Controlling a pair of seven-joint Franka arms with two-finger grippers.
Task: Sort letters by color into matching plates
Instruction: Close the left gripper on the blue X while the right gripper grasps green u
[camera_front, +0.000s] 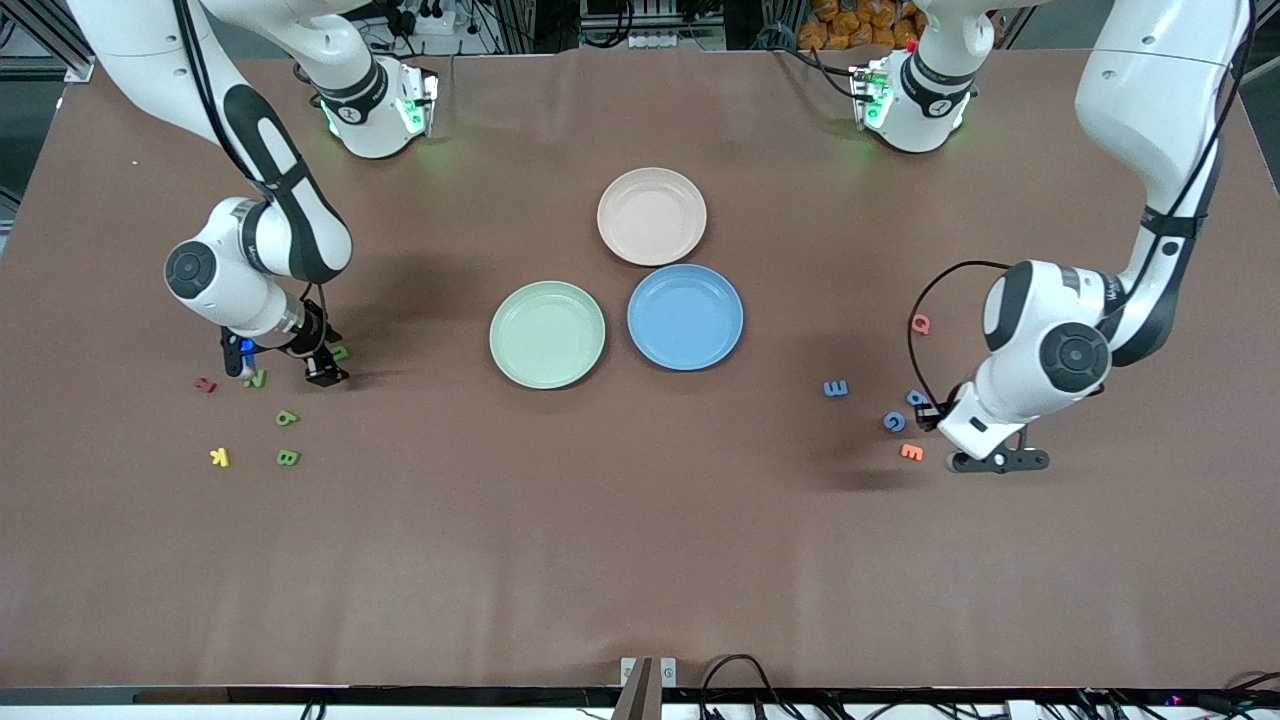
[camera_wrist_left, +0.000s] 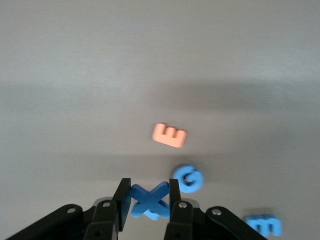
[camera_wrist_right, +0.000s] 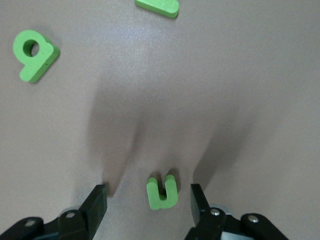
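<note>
On the brown worktop (camera_front: 640, 520) three round matte plates sit together in the middle: a pale green plate (camera_front: 547, 333), a medium blue plate (camera_front: 685, 316) just beside it, and a beige-pink plate (camera_front: 652, 216) farther from the front camera than both. None holds a letter.

The left gripper (camera_wrist_left: 148, 200) is raised over the left arm's end of the worktop, its fingers (camera_wrist_left: 122, 197) closed on a small blue foam letter X (camera_wrist_left: 150, 200). Beside it lie a blue letter G (camera_wrist_left: 188, 178), an orange letter E (camera_wrist_left: 169, 135) and a blue letter E (camera_wrist_left: 263, 225) (the last lies closer to the plates). A pinkish-red letter Q (camera_front: 921, 324) lies farther from the front camera than these.

The right gripper (camera_wrist_right: 148, 202) is low over the right arm's end, its fingers (camera_wrist_right: 96, 202) apart and straddling a small green foam letter U (camera_wrist_right: 162, 191) without touching it. Nearby lie a green letter shaped like a 9 (camera_wrist_right: 33, 54), a green letter N (camera_front: 256, 379), a green letter B (camera_front: 288, 458), a yellow letter K (camera_front: 220, 457) and a red letter (camera_front: 205, 384).
</note>
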